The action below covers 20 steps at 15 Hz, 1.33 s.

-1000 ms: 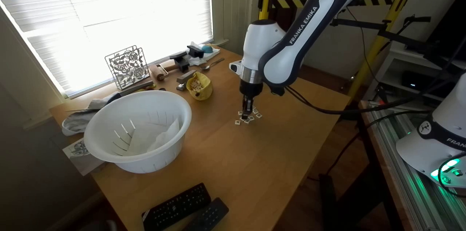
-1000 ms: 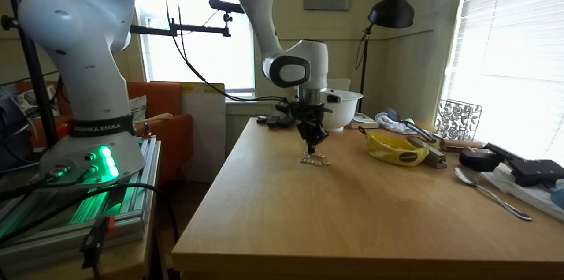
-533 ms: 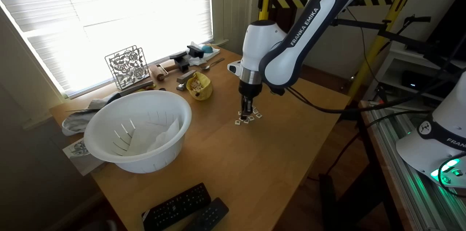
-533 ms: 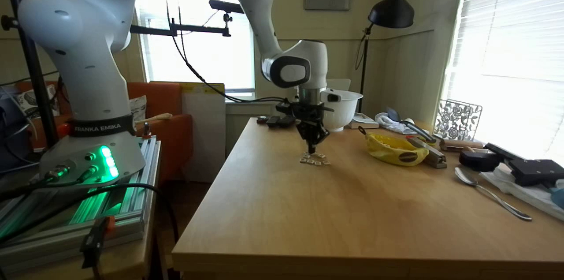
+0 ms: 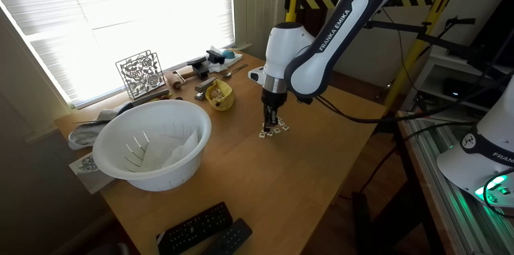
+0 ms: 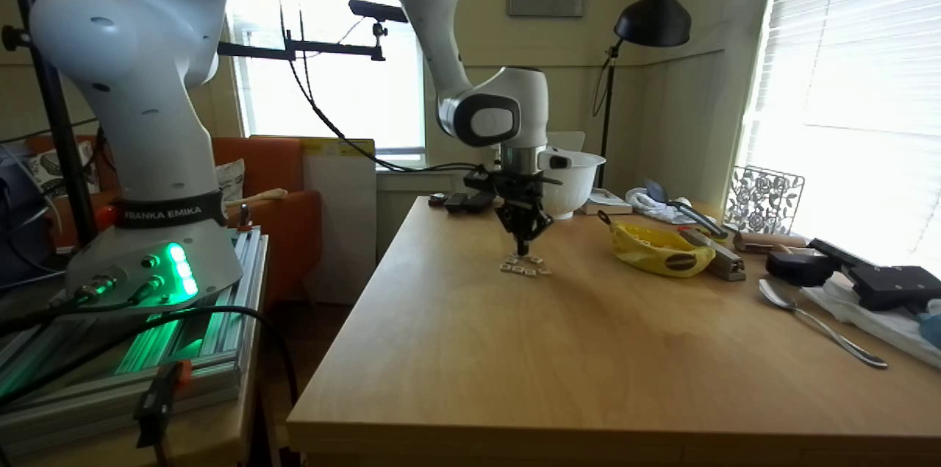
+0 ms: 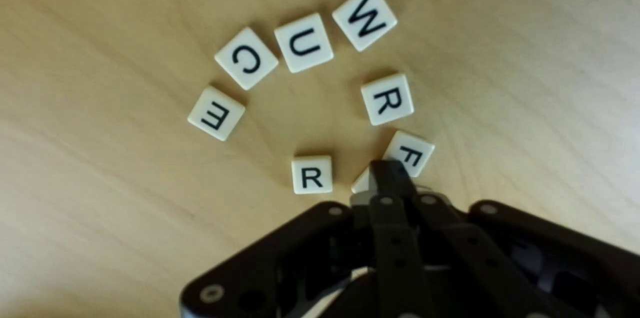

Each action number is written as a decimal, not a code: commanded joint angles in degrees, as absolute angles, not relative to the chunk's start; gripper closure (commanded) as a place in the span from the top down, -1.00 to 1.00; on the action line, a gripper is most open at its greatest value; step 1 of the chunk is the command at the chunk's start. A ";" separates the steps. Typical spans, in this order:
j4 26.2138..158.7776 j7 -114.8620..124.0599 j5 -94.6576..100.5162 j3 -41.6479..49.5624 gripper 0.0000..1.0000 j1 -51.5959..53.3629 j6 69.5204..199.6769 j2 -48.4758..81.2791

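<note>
My gripper (image 7: 392, 170) points down at a loose ring of white letter tiles on the wooden table, its fingers together with nothing visible between them. Nearest the tips is the F tile (image 7: 411, 153), partly covered by them. Another tile (image 7: 361, 183) is mostly hidden behind the fingers, so its letter is unseen. Whether the tips touch either one I cannot tell. Around the ring lie an R tile (image 7: 387, 99), W tile (image 7: 365, 17), U tile (image 7: 304, 43), C tile (image 7: 246, 58), E tile (image 7: 216, 113) and a second R tile (image 7: 312, 175). Both exterior views show the gripper low over them.
A large white bowl (image 5: 164, 182) stands on the table, with two black remotes (image 5: 194, 227) in front. A yellow banana pouch (image 6: 654, 254) holds small pale pieces. Towards the window are a metal napkin holder (image 5: 140, 74), a grey stapler-like block (image 6: 724, 261) and a spoon (image 6: 823, 327).
The gripper has shifted slightly towards the window side, staying low and shut. A tile by its tips appears to have slid a little the same way.
</note>
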<state>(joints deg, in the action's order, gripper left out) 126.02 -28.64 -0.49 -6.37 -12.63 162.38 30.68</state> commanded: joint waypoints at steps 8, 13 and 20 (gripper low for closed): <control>124.00 -34.80 1.62 -8.98 -1.00 -15.11 163.09 34.86; 124.23 -36.88 1.65 -8.83 -1.00 -15.08 162.62 34.59; 124.76 -37.89 1.58 -8.64 -1.00 -14.78 162.47 34.24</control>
